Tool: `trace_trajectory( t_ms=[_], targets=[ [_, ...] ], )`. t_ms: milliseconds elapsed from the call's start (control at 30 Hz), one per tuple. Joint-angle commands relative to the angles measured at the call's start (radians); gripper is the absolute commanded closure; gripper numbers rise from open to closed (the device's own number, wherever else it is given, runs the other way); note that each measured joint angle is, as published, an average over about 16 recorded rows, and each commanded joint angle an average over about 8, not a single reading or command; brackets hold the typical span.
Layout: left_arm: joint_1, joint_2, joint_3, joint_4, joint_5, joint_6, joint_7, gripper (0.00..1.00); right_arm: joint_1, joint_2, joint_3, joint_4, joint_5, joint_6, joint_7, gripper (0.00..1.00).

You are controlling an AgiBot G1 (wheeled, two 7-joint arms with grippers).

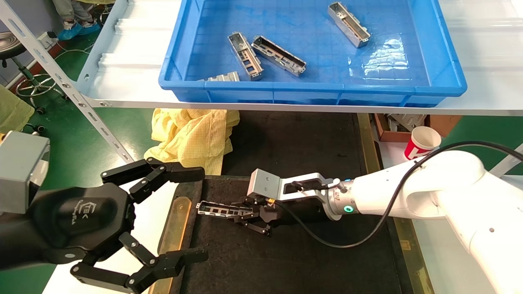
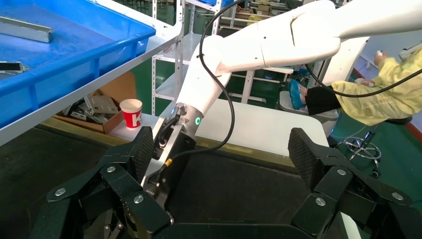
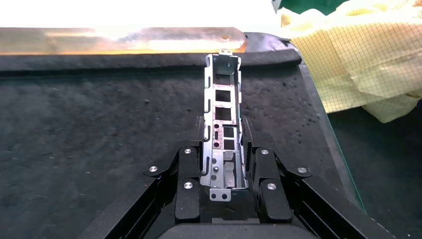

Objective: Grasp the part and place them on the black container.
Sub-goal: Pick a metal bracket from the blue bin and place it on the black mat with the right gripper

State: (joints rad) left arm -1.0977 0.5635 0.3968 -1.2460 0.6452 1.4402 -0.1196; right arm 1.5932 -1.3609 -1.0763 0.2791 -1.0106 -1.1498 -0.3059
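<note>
Head view, step: the right gripper (image 1: 245,215), jaws clamped on the slim silver-grey metal channel part (image 1: 216,209), hangs low over the flat matte-black felt container (image 1: 294,253) near its brass-coloured left strip (image 1: 176,222); best lowered until the part lies flat, then released (no drop).
Head view, idle arm: the left gripper (image 1: 171,216) waits beside the container's left edge, jaws spread wide.
Head view, supply: more parts lie in the deep blue plastic crate (image 1: 245,87) on the upper shelf.
Left wrist view: its black fingers (image 2: 142,149) stand apart, empty.
Right wrist view, axis: the part's long axis runs straight out from the jaws toward the strip, open side up (roughly level).
</note>
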Motion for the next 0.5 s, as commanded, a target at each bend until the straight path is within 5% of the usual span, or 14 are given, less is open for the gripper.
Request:
trace_trajectory(
  t_ms=[33, 500],
  targets=[
    [0.000, 0.000, 0.000, 0.000, 0.000, 0.000, 0.000, 0.00, -0.006, -0.001, -0.008, 0.012, 0.001, 0.022, 0.007, 1.00],
    [0.000, 0.000, 0.000, 0.000, 0.000, 0.000, 0.000, 0.00, -0.032, 0.002, -0.056, 0.089, 0.027, 0.157, 0.036, 1.00]
  ],
)
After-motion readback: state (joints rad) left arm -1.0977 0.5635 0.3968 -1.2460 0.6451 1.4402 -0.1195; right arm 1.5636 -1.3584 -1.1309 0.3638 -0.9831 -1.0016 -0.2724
